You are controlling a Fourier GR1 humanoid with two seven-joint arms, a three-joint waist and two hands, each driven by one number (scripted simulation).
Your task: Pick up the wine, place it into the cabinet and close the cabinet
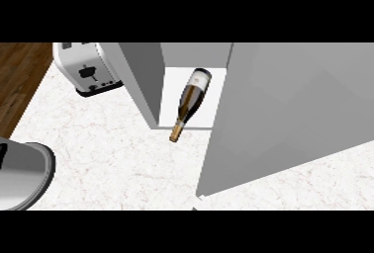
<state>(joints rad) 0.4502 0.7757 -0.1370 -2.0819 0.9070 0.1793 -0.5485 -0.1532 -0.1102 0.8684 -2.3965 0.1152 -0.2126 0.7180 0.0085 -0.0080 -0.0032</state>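
1. Nearest the view's lower edge, a silver, dark-rimmed metal appliance stands at the lower left. No robot hand shows anywhere, left or right, so how the fingers stand cannot be told.
2. The surface (110,143) is pale marble with faint reddish veins, and it fills the middle and lower part of the view.
3. The cabinet door (292,113), a wide grey panel, stands swung open across the right side. Its lower corner reaches down over the surface near the bottom edge.
4. The wine (188,104) lies on its side on the white floor of the cabinet (142,84). Its dark base points away and its gold-capped neck points toward the viewer. The neck's tip sticks out past the cabinet's front lip, over the surface.
5. The cabinet's grey left wall stands just beside the bottle, and the open door flanks it on the right.
6. Farther off at the upper left, a silver toaster (86,66) sits on the surface, near the cabinet's left wall.
7. Dark wooden flooring (18,74) shows beyond the surface's left edge.
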